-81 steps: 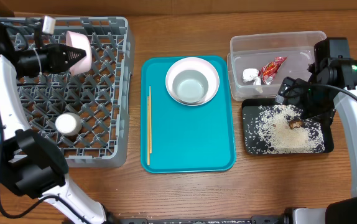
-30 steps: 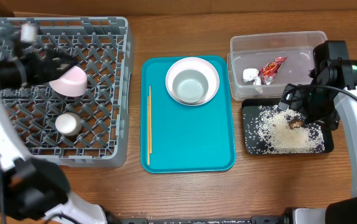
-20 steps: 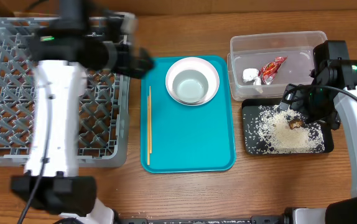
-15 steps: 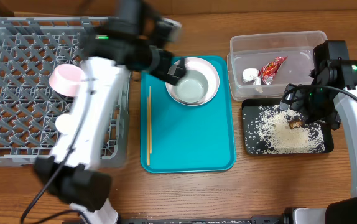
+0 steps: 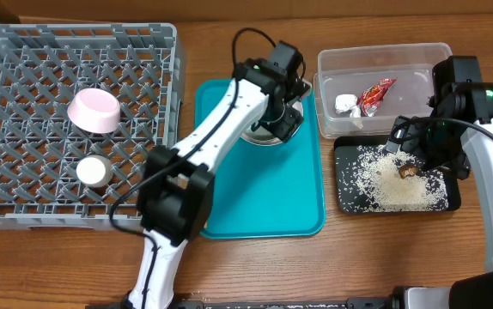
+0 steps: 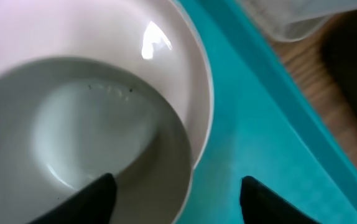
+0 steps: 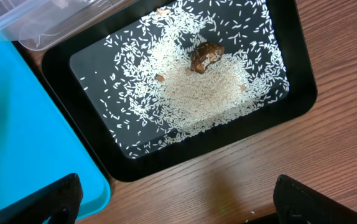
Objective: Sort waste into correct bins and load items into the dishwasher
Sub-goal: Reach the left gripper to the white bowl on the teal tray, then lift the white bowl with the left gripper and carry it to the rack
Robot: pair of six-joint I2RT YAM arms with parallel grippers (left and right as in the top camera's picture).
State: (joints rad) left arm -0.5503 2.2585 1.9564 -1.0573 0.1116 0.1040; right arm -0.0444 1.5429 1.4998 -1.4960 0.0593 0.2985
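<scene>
A grey bowl [image 6: 91, 124] sits inside a white one at the back of the teal tray [image 5: 264, 197]. My left gripper [image 6: 175, 190] hangs low over the grey bowl's right rim. One finger is inside the bowl and the other is over the tray, with gaps on both sides of the rim, so it is open. In the overhead view the left arm hides most of the bowl. My right gripper [image 7: 178, 199] is open over the black tray [image 7: 91, 56] of rice and holds nothing.
The grey dish rack [image 5: 23, 51] at left holds a pink bowl [image 5: 94, 110] and a white cup [image 5: 94, 170]. A clear bin [image 5: 384, 60] at back right holds a red wrapper [image 5: 375, 93] and crumpled white waste [image 5: 345, 103]. A brown food scrap [image 7: 204, 55] lies on the rice.
My left arm left the pink bowl in the rack and swung right to the grey bowl inside the white one, where its jaws narrowed around the rim. The right arm has stayed still.
</scene>
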